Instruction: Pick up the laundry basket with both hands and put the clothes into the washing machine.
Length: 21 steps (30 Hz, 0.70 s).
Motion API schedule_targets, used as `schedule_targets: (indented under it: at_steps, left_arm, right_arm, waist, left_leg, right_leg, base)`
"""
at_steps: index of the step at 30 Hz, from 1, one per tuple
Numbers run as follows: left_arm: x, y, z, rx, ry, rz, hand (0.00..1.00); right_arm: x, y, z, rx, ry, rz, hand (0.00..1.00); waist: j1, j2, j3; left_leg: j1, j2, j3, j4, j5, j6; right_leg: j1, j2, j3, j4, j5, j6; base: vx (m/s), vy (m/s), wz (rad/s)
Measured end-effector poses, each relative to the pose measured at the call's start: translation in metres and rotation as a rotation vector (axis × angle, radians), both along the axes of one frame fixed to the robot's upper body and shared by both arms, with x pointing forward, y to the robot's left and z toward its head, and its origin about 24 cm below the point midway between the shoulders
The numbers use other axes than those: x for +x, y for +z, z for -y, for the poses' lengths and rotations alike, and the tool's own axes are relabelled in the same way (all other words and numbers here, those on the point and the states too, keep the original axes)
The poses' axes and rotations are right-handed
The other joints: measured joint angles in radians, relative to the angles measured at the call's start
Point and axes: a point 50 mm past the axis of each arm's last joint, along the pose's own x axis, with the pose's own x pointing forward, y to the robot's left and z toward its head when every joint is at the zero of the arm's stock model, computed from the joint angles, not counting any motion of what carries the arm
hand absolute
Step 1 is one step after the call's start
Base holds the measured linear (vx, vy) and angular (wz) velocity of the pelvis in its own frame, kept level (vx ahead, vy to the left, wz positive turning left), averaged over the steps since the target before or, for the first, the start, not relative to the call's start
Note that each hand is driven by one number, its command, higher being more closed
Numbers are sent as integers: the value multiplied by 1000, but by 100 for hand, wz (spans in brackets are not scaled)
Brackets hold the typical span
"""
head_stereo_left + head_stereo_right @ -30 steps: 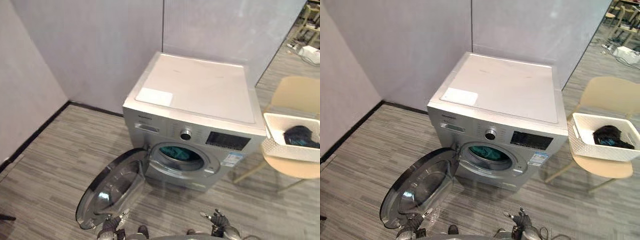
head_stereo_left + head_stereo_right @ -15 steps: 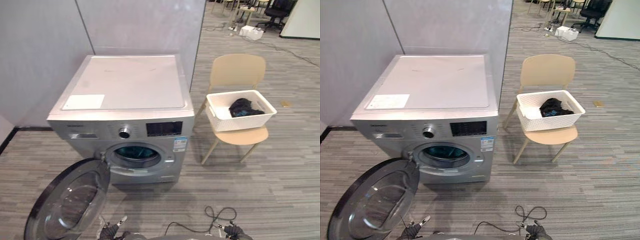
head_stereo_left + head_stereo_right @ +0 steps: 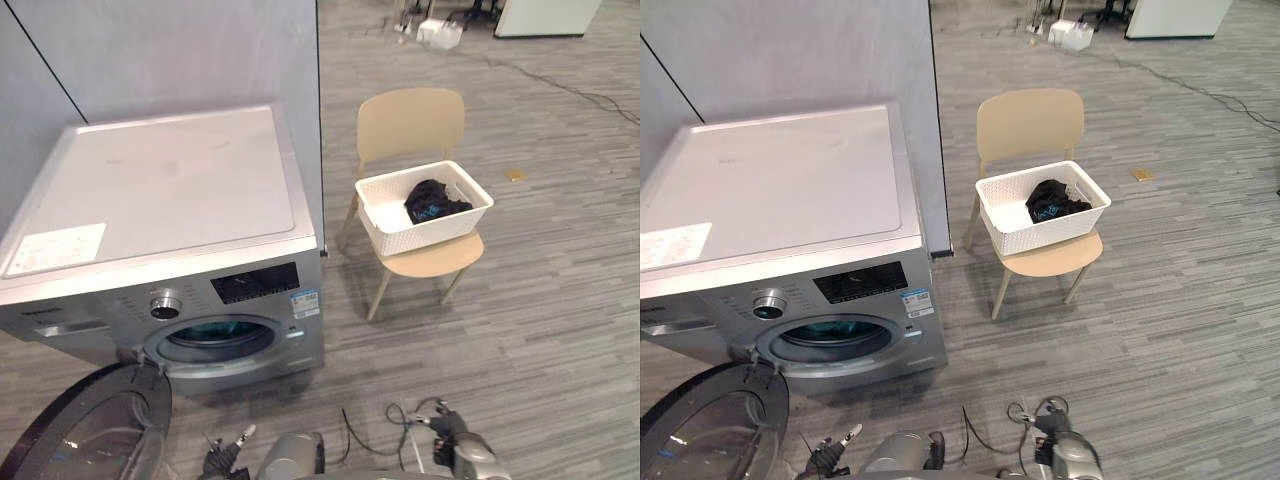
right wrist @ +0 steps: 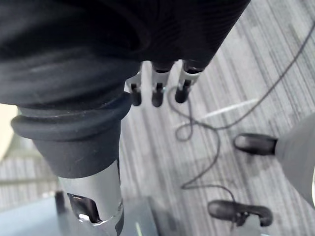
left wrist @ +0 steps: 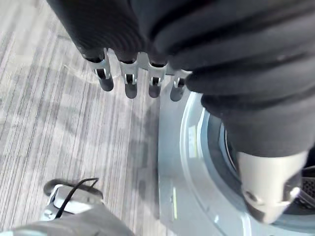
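Basket (image 3: 432, 236) rests on chair (image 3: 411, 124), long axis crosswise, parallel to chair back.

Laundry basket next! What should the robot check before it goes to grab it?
1. The laundry basket rests on the chair: ok.
2. The dark clothes lie inside the basket: ok.
3. The washing machine door is open: ok.
4. The left hand is open and empty: ok.
5. The right hand is open and empty: ok.
6. Hands at the basket: not ok, both are low and far from it.
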Motion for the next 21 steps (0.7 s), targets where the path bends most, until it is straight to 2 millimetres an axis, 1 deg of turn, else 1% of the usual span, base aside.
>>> schedule_targets:
  at_steps: [1,2,3,4,5,6,7,8,9,10,11,12,13,14,16,17,18,19,20,21]
  left_arm:
    - [-4,-1,1,-8,28,-8,0]
    - [-9,-2,2,-13,47,-19,0]
    - [-11,-2,2,-13,47,-22,0]
    - [-12,-3,2,-14,46,-24,0]
    - [-11,-3,3,-15,41,-24,0]
    - [-12,-2,2,-12,38,-24,0]
    - [-11,-2,0,-5,29,-26,0]
    - [-10,-1,-3,6,19,-25,0]
    - [-8,-1,-4,10,11,-22,0]
    - [-4,0,-5,18,-19,-17,0]
    - [0,1,-5,21,-32,-10,0]
    - [7,2,-2,21,-56,2,0]
    - [11,2,-1,20,-69,10,0]
    - [21,4,2,22,-89,31,0]
    - [31,6,5,18,-98,55,0]
    - [38,8,8,17,-110,74,0]
    - [40,9,8,22,-120,79,0]
    - [40,9,7,23,-120,78,0]
    - [36,8,5,29,-117,67,0]
    - [29,5,6,20,-105,46,0]
  right_arm:
    - [6,2,-5,2,34,9,0]
    - [9,2,-10,8,50,16,0]
    - [10,3,-13,9,57,23,0]
    - [9,3,-14,14,62,25,0]
    - [8,2,-16,20,68,25,0]
    - [8,2,-18,27,76,24,0]
    - [3,0,-19,35,78,12,0]
    - [-6,-4,-19,43,57,-13,0]
    - [-11,-5,-18,45,44,-26,0]
    - [-24,-10,-11,49,-9,-59,0]
    - [-25,-10,-1,38,-60,-59,0]
    - [-32,-11,12,24,-123,-81,0]
    - [-37,-13,18,18,-150,-98,0]
    - [-46,-13,27,12,-213,-95,0]
    - [-48,-12,31,17,-258,-83,0]
    - [-50,-13,31,31,-297,-82,0]
    - [-51,-14,28,53,-338,-80,0]
    - [-51,-14,25,63,-351,-81,0]
    - [-53,-16,20,75,-352,-94,0]
    - [-53,-16,25,65,-358,-99,0]
  waist:
    - [5,7,3]
    - [7,5,2]
    - [6,1,0]
    - [6,-2,-2]
    - [5,-2,-6]
    - [3,-7,-9]
    - [-4,-17,-6]
    - [-15,-32,-4]
    - [-27,-36,-5]
    - [-46,-38,-3]
    - [-57,-32,1]
    - [-64,-23,9]
    - [-66,-22,9]
    - [-77,-20,7]
    - [-81,-18,7]
    - [-79,-18,5]
    - [-79,-21,2]
    - [-80,-24,0]
    - [-89,-40,-12]
    - [-109,-24,-25]
  left_leg:
    - [8,6,13,33,-22,31]
    - [40,-7,17,31,-38,38]
    - [62,-19,19,17,-40,40]
    - [109,-38,22,-23,-42,44]
    - [148,-49,31,-61,-46,50]
    - [163,-53,40,-74,-45,54]
    - [194,-64,48,-82,-50,66]
    - [227,-77,41,-87,-52,70]
    - [241,-80,28,-91,-54,73]
    - [266,-81,3,-97,-56,76]
    - [285,-76,-11,-106,-56,76]
    - [319,-66,-28,-130,-56,75]
    - [333,-61,-40,-141,-56,72]
    - [350,-41,-64,-158,-64,53]
    - [355,-10,-83,-164,-76,25]
    - [352,20,-94,-163,-90,0]
    - [350,50,-104,-160,-105,-30]
    - [348,66,-110,-160,-115,-48]
    - [352,97,-125,-164,-134,-80]
    - [374,155,-156,-175,-147,-106]
  right_leg:
    - [19,-1,10,12,-16,16]
    - [32,-18,14,54,-49,25]
    - [29,-31,13,92,-70,34]
    - [4,-57,15,203,-106,49]
    - [-77,-82,21,394,-135,86]
    - [-122,-95,32,506,-140,96]
    - [-204,-114,54,706,-114,145]
    - [-257,-136,59,852,-92,172]
    - [-276,-143,54,903,-90,164]
    - [-299,-161,17,969,-103,137]
    - [-315,-185,-22,988,-117,113]
    - [-323,-231,-75,974,-129,95]
    - [-325,-256,-93,953,-131,90]
    - [-338,-304,-94,864,-129,84]
    - [-339,-314,-50,688,-110,71]
    - [-334,-309,8,527,-76,70]
    - [-323,-291,63,384,-29,77]
    - [-316,-285,79,337,-3,89]
    - [-312,-279,77,300,44,124]
    - [-301,-245,31,329,44,198]
  base:
    - [241,112,-21]
    - [243,101,-11]
    - [230,101,4]
    - [200,87,3]
    - [188,88,-2]
    - [221,73,-11]
    - [202,36,2]
    - [219,11,18]
    - [218,-56,47]
    - [265,-102,50]
    - [293,-139,52]
    - [247,-145,34]
    - [229,-171,47]
    - [188,-174,42]
    - [170,-266,30]
    - [203,-428,21]
    - [178,-409,19]
    - [181,-496,21]
    - [208,-577,38]
    - [236,-563,43]
